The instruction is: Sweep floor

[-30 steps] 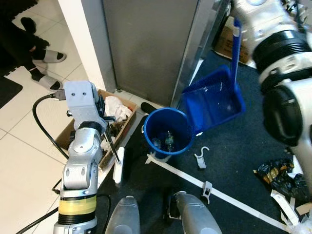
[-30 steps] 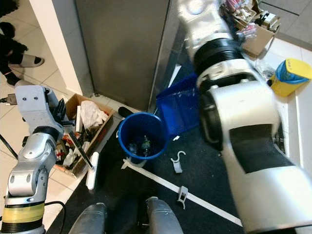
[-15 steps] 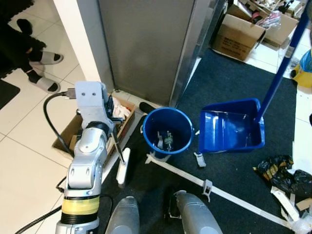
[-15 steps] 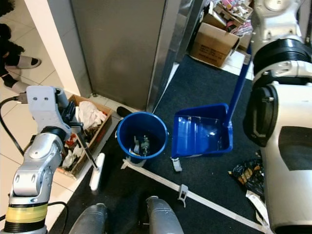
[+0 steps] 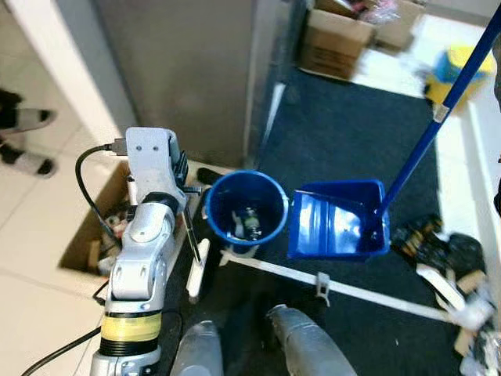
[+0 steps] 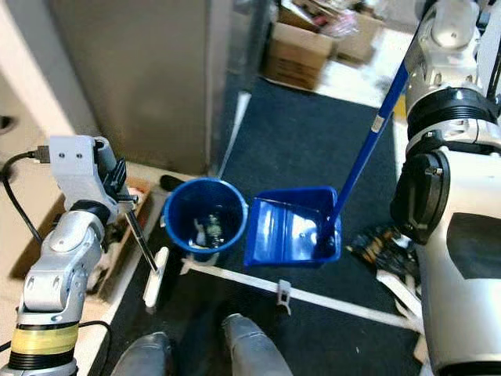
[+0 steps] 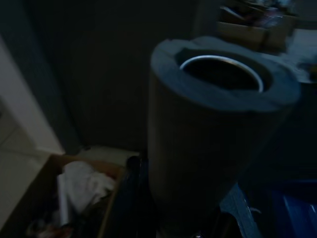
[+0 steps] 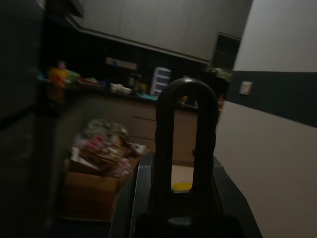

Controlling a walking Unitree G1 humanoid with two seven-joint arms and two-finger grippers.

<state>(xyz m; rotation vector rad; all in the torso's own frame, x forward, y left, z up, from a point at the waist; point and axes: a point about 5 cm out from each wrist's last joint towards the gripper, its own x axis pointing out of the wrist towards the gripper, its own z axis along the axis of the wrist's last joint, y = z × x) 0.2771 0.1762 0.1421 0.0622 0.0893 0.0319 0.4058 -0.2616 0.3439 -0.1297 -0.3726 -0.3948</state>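
Eye views: blue dustpan (image 5: 338, 229) now held level in the air over the dark mat just beside the blue bucket (image 5: 244, 210), where a second ago it hung tilted above; emptying looks done, sweeping can resume. Left wrist view: left hand (image 5: 183, 205) clenched on the broom handle (image 7: 208, 144). Right wrist view: right hand (image 8: 185, 148) grasping the dustpan's pole end.

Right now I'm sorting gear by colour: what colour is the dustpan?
Blue, like its long handle; the dustpan shows best in the left eye view.
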